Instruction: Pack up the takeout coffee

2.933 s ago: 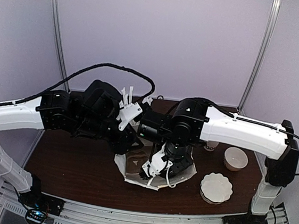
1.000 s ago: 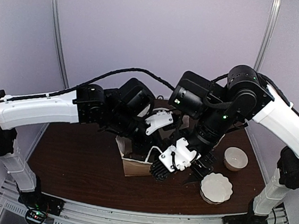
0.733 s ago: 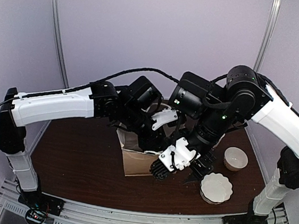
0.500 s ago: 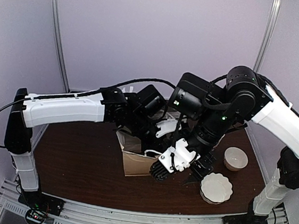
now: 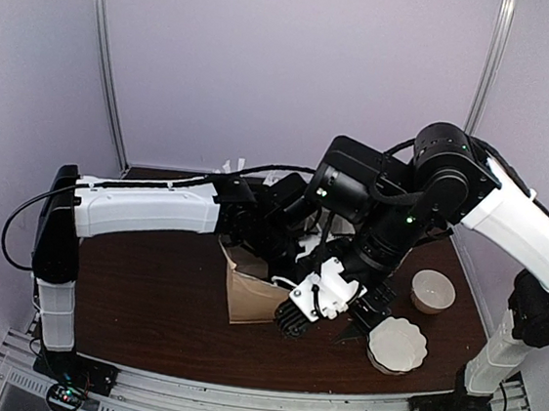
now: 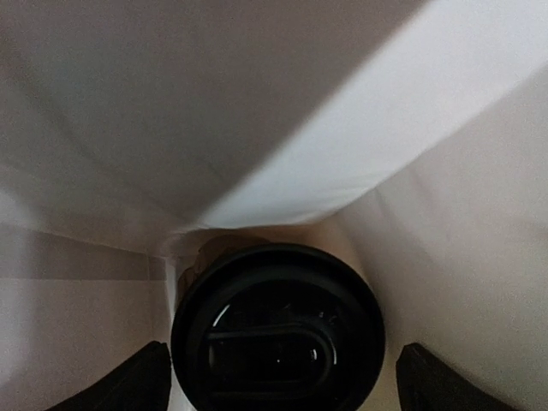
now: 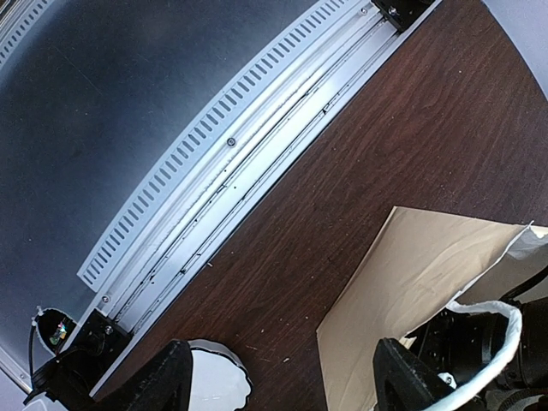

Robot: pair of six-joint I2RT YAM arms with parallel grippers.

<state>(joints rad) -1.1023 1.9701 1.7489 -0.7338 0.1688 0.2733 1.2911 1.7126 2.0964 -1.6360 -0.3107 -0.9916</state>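
- Step in hand: reaching in to grasp the cup. The takeout coffee, a white paper cup under a round black plastic lid (image 6: 278,330), sits upright inside the brown paper bag (image 5: 248,299), which stands near the middle of the dark wooden desk (image 5: 137,299). Only the lid shows, with pale bag walls on every side of it.
- Left gripper (image 6: 282,353): reaches down into the bag mouth. Its dark fingers (image 6: 137,381) are spread wide, one on each side of the lid. They do not yet grip the cup.
- Right gripper (image 7: 282,347): jaws apart with nothing seen between them, just beside the bag's right near edge and its white handle loop (image 7: 492,330).
- Judgement: the cup appears near the bag floor, so packing is nearly done.
- Next move calls for closing the left gripper on the lidded cup, so the cup stays upright.
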